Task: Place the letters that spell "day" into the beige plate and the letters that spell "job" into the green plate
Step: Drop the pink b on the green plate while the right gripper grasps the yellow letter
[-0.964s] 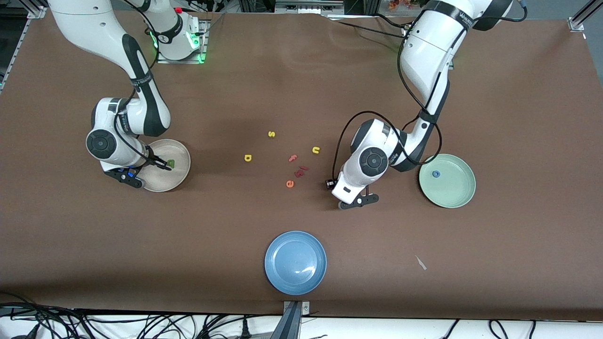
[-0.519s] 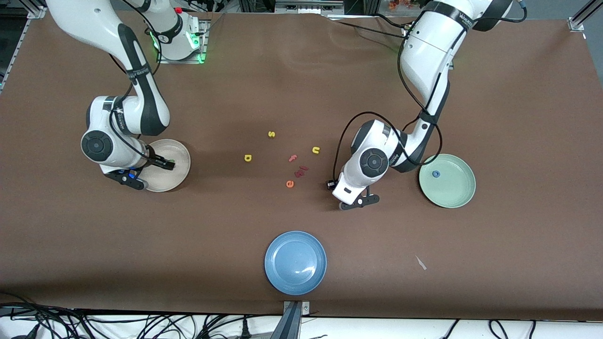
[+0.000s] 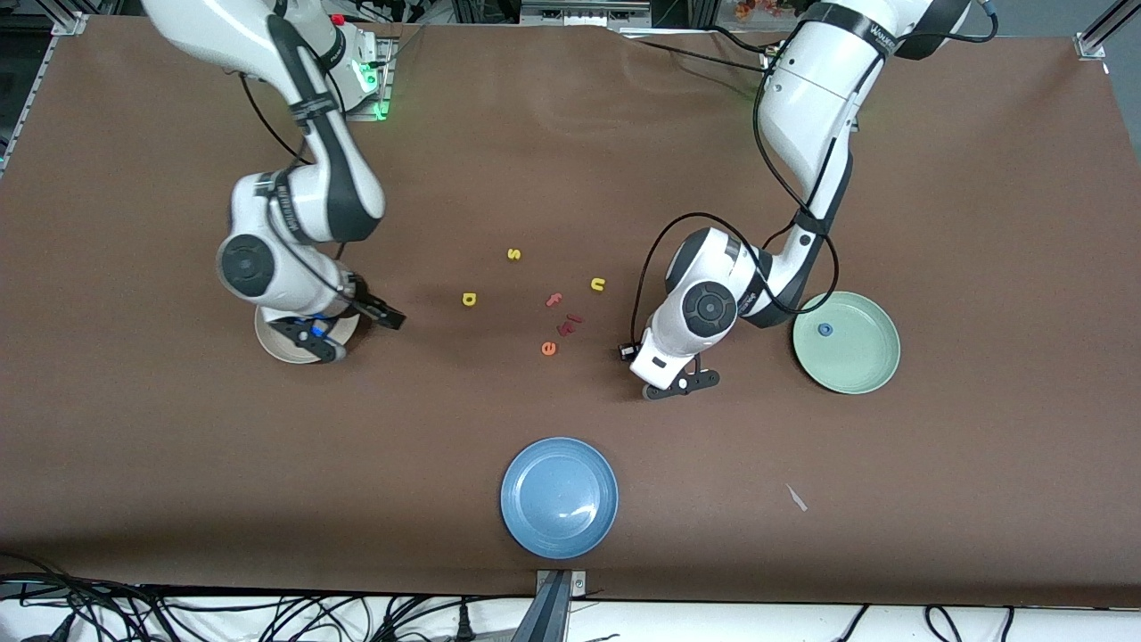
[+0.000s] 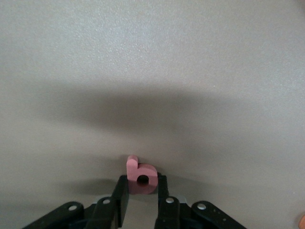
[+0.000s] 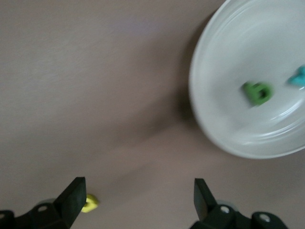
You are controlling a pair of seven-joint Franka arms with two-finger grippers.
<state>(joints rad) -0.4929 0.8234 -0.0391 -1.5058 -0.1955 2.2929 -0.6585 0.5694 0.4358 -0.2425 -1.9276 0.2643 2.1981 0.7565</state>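
Gripping of the salmon-pink b (image 4: pixel 141 175) is judged to be the step in hand. In the left wrist view the letter is seen clamped between the jaws of the left gripper (image 4: pixel 142 185), with both black fingers (image 4: pixel 123 191) pressed against its sides while it stands on the brown surface (image 3: pixel 570 134). Taking twelve o'clock as the robots' edge, that gripper is placed at about nine o'clock from the green plate (image 3: pixel 847 382), which lies at three o'clock on the surface. Inside it the blue o (image 3: pixel 825 329) is found; the teal j cannot be made out.

The beige plate (image 5: pixel 214 131) lies at nine o'clock on the surface, and the dark green a (image 5: pixel 257 93) and the teal y (image 5: pixel 299 76) are seen in it. The right gripper (image 5: pixel 137 198) is held over the surface just beside that plate, at its three o'clock edge, jaws wide apart and empty. The yellow d (image 3: pixel 469 299) lies near the centre, at three o'clock from the beige plate.

For the next move, the b would need to be lifted clear and carried toward three o'clock, then released over the green plate. The d is likely to be approached by the right gripper, with the jaws lowered astride it.
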